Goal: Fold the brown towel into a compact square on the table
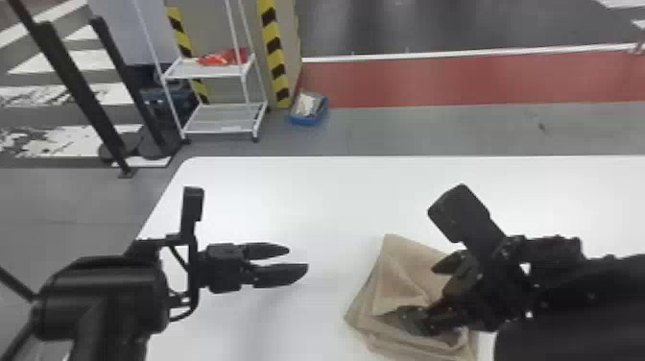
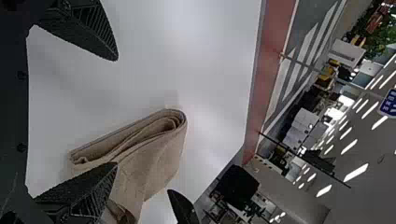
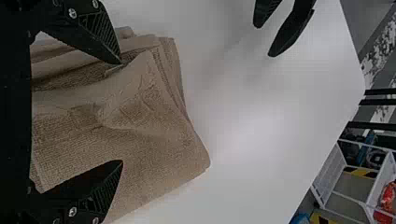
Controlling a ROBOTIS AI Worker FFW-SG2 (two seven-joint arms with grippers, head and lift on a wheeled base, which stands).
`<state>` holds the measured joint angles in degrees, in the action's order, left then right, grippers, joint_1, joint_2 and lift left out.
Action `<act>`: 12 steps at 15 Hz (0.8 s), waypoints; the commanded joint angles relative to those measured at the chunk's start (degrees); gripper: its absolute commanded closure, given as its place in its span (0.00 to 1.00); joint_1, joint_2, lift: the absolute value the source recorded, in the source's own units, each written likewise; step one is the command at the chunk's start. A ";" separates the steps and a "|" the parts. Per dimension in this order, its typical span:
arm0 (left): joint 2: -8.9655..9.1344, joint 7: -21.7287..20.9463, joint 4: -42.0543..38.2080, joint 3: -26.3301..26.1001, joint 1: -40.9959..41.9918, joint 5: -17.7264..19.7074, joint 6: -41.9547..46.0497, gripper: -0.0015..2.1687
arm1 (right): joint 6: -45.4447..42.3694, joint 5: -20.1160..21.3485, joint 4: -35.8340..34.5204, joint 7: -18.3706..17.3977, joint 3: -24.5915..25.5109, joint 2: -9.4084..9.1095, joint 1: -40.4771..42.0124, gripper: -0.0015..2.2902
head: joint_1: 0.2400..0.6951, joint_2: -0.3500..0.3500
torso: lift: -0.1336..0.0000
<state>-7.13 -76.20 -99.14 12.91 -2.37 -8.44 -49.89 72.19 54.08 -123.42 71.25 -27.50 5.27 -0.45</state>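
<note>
My left gripper (image 1: 288,263) is over the white table, to the left of the brown towel (image 1: 396,276), its two fingers apart with nothing between them. In the left wrist view the same gripper (image 2: 116,112) stands open, with the layered, folded towel (image 2: 161,158) beyond it. My right gripper (image 1: 422,290) is spread over the towel's right part, one finger low against the cloth near its front. From the right wrist view, the right gripper (image 3: 122,112) has its fingers wide apart above the rumpled towel (image 3: 154,135), whose folds lie stacked in several layers.
The white table (image 1: 268,201) has its left edge beside my left arm. Beyond it on the floor stand a white shelf cart (image 1: 216,126), a blue bin (image 1: 307,117) and dark posts (image 1: 77,86).
</note>
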 commanded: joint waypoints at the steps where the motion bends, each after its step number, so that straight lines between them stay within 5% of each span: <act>1: 0.01 0.00 0.00 0.01 0.00 0.00 0.01 0.04 | -0.34 -4.51 -1.03 -0.67 2.01 -0.26 -0.16 0.07 | 1.00 0.74 | 0.07; 6: -0.08 -0.09 0.17 0.19 0.00 0.00 0.18 0.04 | -0.51 -1.79 -0.42 2.76 0.78 -0.26 -0.52 0.08 | 1.00 0.74 | 0.07; 8: -0.17 -0.09 0.17 0.36 0.00 0.00 0.18 0.04 | -0.69 2.61 -0.33 6.19 -1.24 0.44 -0.60 0.08 | 1.00 0.76 | 0.07; 12: -0.17 0.00 0.79 0.19 0.00 0.00 0.88 0.05 | -4.73 9.99 3.54 7.08 -4.23 0.79 -2.45 0.12 | 1.00 0.77 | 0.07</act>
<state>-7.37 -76.18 -98.50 13.23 -2.37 -8.44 -49.17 69.27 61.66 -121.61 78.11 -30.39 6.04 -1.95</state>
